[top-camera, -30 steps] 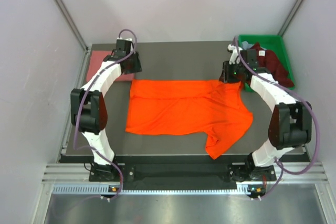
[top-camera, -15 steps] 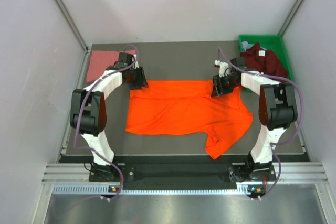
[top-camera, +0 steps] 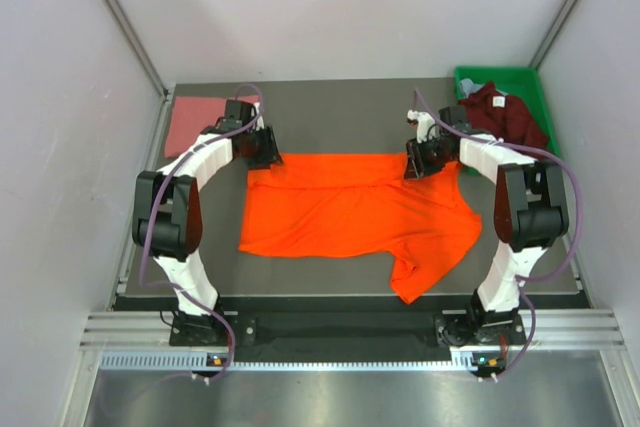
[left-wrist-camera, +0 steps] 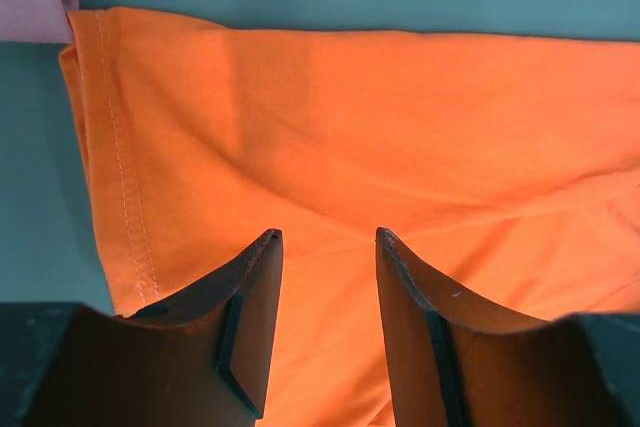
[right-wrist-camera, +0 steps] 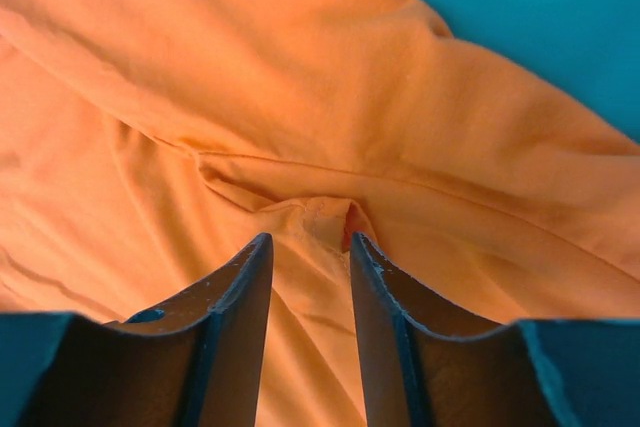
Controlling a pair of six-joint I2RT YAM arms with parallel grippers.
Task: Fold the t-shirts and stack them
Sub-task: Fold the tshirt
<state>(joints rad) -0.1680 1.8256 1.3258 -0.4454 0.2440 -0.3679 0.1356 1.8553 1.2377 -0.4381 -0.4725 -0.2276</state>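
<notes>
Both arms have come in, and the far edge of the orange t-shirt [top-camera: 345, 215] now lies directly beneath them. The left gripper [left-wrist-camera: 326, 237] is half-open over flat cloth and the right gripper [right-wrist-camera: 308, 239] is narrow at a pucker (gripped or not, I cannot tell), so the fold seems imminent.

The table [top-camera: 350, 107] holds an orange t-shirt [top-camera: 340, 217] under the left gripper [top-camera: 268, 153] and right gripper [top-camera: 414, 163], a pink t-shirt [top-camera: 193, 119] to their left, a green bin [top-camera: 500, 74] to their right.

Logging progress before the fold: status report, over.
Left gripper open, over far left corner of orange t-shirt. Right gripper open, at a pucker near its far right. Nothing in the way.
</notes>
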